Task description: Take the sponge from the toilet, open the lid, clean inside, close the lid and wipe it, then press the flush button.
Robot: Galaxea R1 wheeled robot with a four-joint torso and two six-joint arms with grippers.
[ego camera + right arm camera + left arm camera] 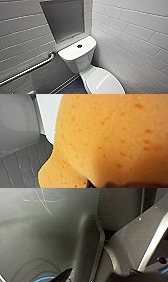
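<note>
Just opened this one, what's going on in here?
The robot looks down on a white toilet in a tiled bathroom. The lid is down, and the flush button sits in the middle of the tank top. The orange sponge hangs close to the right wrist camera, above the tiled floor, so the right arm seems to be carrying it. A metal grab bar runs along the wall beside the tank.
</note>
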